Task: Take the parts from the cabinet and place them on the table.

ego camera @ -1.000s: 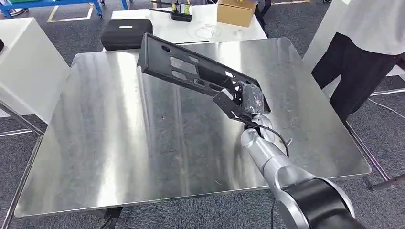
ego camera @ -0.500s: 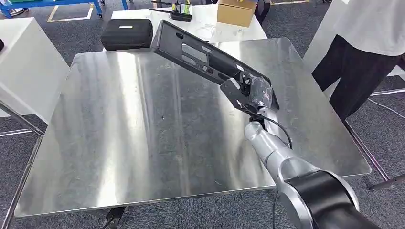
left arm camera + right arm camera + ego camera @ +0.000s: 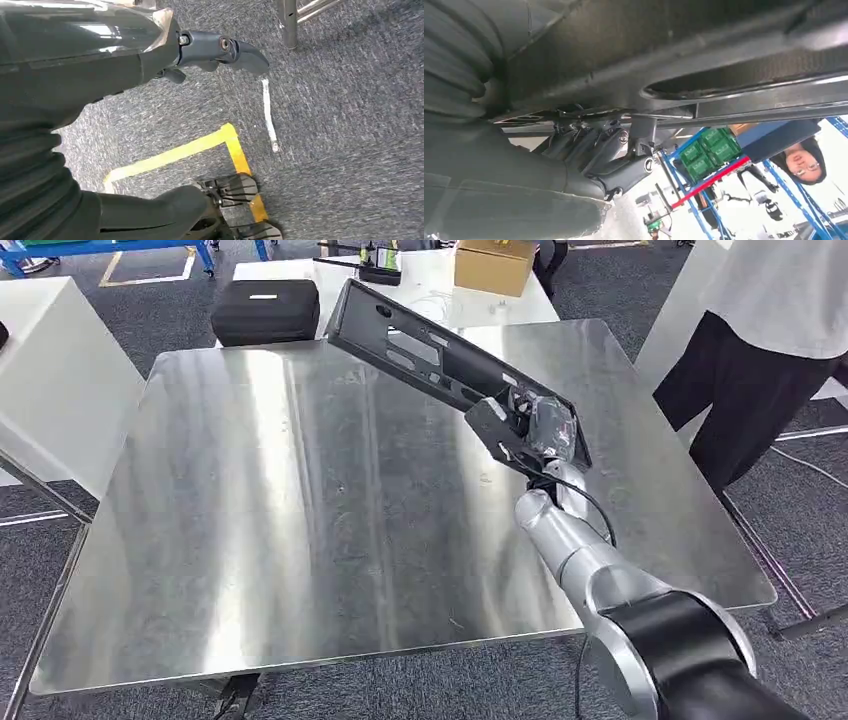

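My right robot hand (image 3: 535, 435) grips one end of the long black part (image 3: 430, 348), holding it tilted above the far right area of the steel counter (image 3: 250, 530), clear of its surface. Part's far end points toward the black case (image 3: 265, 310). My left robot hand (image 3: 200, 50) hangs over carpet, fingers loosely apart, holding nothing. Person (image 3: 760, 350) stands just beside the counter's right edge

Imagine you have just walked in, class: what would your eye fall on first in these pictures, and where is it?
First, the long black part, held up at a slant over the far side of the shiny steel table by the robot's right hand, which grips its near end. Next, the silver right arm reaching in from the lower right. A person in dark trousers stands by the table's right edge.
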`<control>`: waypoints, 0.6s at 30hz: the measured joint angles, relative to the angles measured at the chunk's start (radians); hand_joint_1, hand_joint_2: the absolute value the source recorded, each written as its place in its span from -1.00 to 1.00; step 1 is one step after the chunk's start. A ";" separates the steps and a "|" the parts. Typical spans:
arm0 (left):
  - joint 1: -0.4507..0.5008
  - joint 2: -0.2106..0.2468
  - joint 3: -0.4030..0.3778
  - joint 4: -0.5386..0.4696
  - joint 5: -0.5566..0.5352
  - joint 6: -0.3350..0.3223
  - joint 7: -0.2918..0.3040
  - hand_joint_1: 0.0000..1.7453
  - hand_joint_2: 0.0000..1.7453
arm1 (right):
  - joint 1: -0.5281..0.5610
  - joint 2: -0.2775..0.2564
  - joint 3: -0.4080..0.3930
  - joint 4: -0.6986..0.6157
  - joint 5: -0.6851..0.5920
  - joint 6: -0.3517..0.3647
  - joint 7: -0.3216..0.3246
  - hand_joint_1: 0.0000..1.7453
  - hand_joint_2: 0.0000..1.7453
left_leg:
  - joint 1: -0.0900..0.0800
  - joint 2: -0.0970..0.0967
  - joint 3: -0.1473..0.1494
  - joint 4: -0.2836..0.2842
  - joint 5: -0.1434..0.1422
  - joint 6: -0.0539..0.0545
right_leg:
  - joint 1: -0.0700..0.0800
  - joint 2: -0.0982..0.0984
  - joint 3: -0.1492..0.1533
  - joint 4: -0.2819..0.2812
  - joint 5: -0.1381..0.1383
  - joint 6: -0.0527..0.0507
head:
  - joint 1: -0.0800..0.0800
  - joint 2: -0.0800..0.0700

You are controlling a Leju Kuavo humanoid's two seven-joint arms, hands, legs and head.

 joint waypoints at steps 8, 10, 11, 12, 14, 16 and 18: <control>0.000 0.000 0.002 0.000 0.005 0.006 -0.005 -1.00 1.00 | 0.000 0.003 0.000 0.000 -0.002 0.000 0.000 1.00 1.00 | 0.000 0.000 0.000 0.000 0.000 0.000 | 0.000 0.000 0.000 0.000 0.000 0.000 | 0.000 0.000; 0.000 0.000 0.002 0.000 0.008 0.009 -0.011 -1.00 1.00 | 0.000 0.004 0.000 0.000 -0.002 0.001 0.000 -1.00 -1.00 | 0.000 0.000 0.000 0.000 0.000 0.000 | 0.000 0.000 0.000 0.000 0.000 0.000 | 0.000 0.000; 0.000 0.000 0.003 0.000 0.011 0.011 -0.012 -1.00 1.00 | 0.000 0.005 0.000 0.000 -0.002 0.002 0.000 -1.00 -1.00 | 0.000 0.000 0.000 0.000 0.000 0.000 | 0.000 0.000 0.000 0.000 0.000 0.000 | 0.000 0.000; 0.000 0.000 0.003 0.000 0.012 0.015 -0.013 -1.00 1.00 | -0.001 0.005 -0.001 0.000 -0.002 0.003 0.000 -1.00 -1.00 | 0.000 0.000 0.000 0.000 0.000 0.000 | 0.000 0.000 0.000 0.000 0.000 0.000 | 0.000 0.000; 0.001 0.000 0.003 0.000 0.012 0.026 -0.014 -1.00 1.00 | -0.001 0.006 -0.001 0.000 0.002 0.004 0.000 -1.00 -1.00 | 0.000 0.000 0.000 0.000 0.000 0.000 | 0.000 0.000 0.000 0.000 0.000 0.000 | 0.000 0.000; 0.001 0.001 0.003 0.000 0.012 0.032 -0.017 -1.00 1.00 | 0.000 0.006 -0.002 0.002 0.005 0.005 0.000 -1.00 -1.00 | 0.000 0.000 0.000 0.000 0.000 0.000 | 0.000 0.000 0.000 0.000 0.000 0.000 | 0.000 0.000; 0.002 0.002 0.003 0.000 0.017 0.040 -0.023 -1.00 -1.00 | -0.001 0.008 -0.003 0.003 0.006 0.008 -0.002 -1.00 -1.00 | 0.000 0.000 0.000 0.000 0.000 0.000 | 0.000 0.000 0.000 0.000 0.000 0.000 | 0.000 0.000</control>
